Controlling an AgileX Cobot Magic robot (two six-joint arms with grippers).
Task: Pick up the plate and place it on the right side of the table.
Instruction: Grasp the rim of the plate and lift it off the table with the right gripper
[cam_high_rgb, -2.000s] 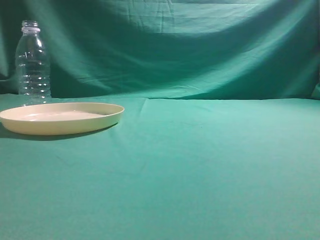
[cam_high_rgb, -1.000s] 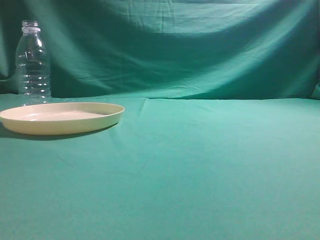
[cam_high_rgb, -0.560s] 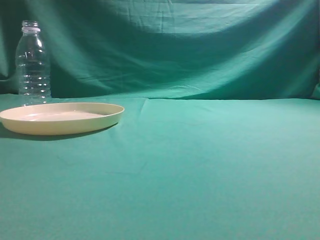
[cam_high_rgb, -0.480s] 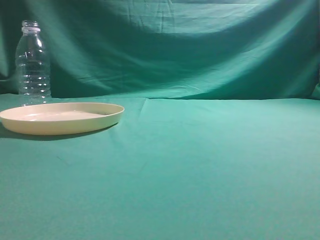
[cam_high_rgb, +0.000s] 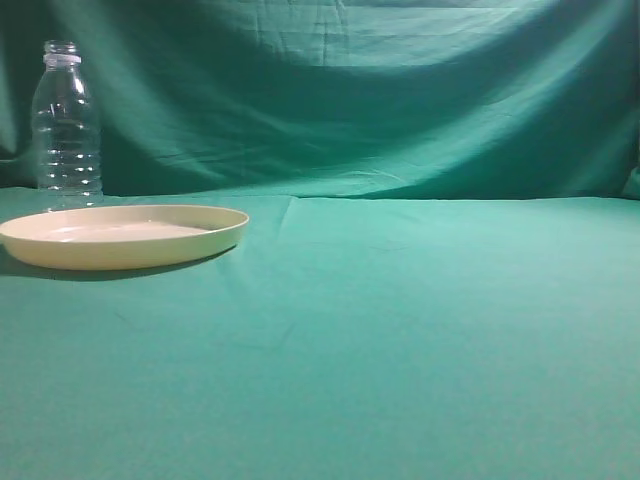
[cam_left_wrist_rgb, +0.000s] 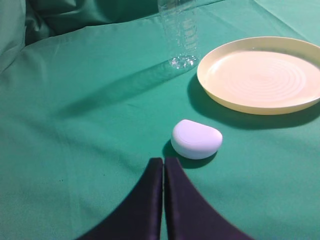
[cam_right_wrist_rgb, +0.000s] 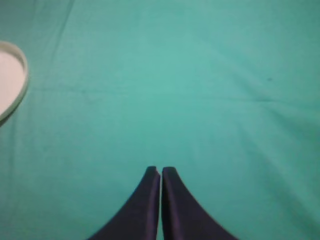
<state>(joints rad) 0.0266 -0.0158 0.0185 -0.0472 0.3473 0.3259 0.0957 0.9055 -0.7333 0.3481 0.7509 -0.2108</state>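
The cream plate (cam_high_rgb: 122, 236) lies flat on the left of the green table (cam_high_rgb: 400, 330). It also shows at the upper right of the left wrist view (cam_left_wrist_rgb: 262, 74), and its rim shows at the left edge of the right wrist view (cam_right_wrist_rgb: 10, 80). My left gripper (cam_left_wrist_rgb: 163, 161) is shut and empty, above the cloth, short of the plate. My right gripper (cam_right_wrist_rgb: 160, 171) is shut and empty over bare cloth, well to the right of the plate. Neither gripper shows in the exterior view.
A clear plastic bottle (cam_high_rgb: 66, 125) stands upright just behind the plate; its base shows in the left wrist view (cam_left_wrist_rgb: 181, 35). A small white rounded object (cam_left_wrist_rgb: 196, 139) lies on the cloth just ahead of my left gripper. A green cloth backdrop (cam_high_rgb: 350, 90) hangs behind.
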